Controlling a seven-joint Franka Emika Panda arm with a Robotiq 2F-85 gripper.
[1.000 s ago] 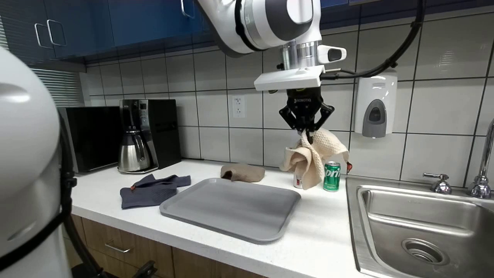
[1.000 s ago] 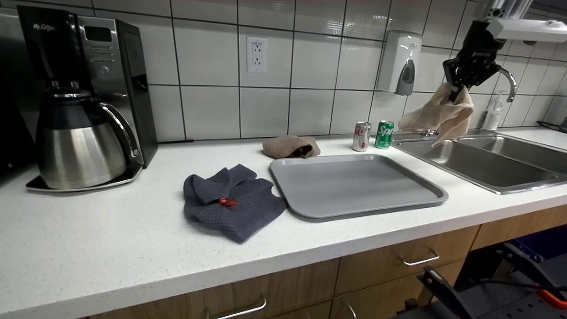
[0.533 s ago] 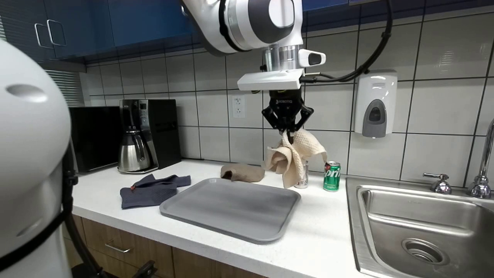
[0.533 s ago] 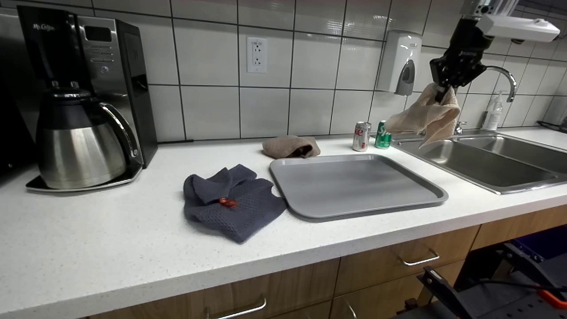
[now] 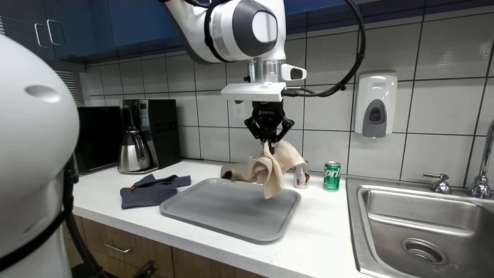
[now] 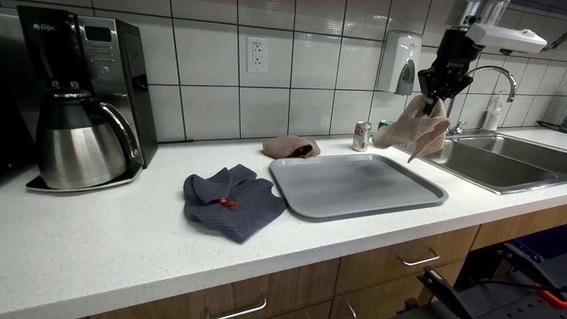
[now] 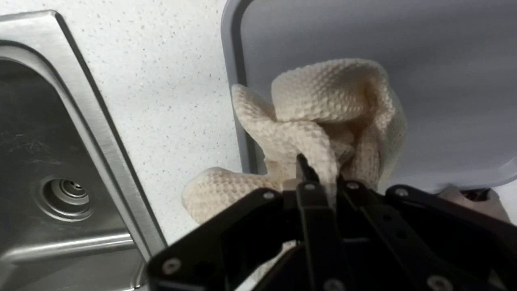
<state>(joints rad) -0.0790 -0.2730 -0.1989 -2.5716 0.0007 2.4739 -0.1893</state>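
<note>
1. Robotiq gripper (image 5: 271,147), black: jaws nearly together, grasping cream waffle-weave cloth (image 5: 276,166).
2. Cream waffle-weave cloth: bunched at the pinch, folds drooping, suspended over edge of gray tray (image 5: 227,208).
3. Gray tray: rimmed, on white countertop (image 5: 320,231).

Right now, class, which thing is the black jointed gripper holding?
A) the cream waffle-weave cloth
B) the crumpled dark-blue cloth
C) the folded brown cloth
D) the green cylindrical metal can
A: the gripper is shut on the cream waffle-weave cloth, whose bunched folds hang beneath it in both exterior views.
</note>
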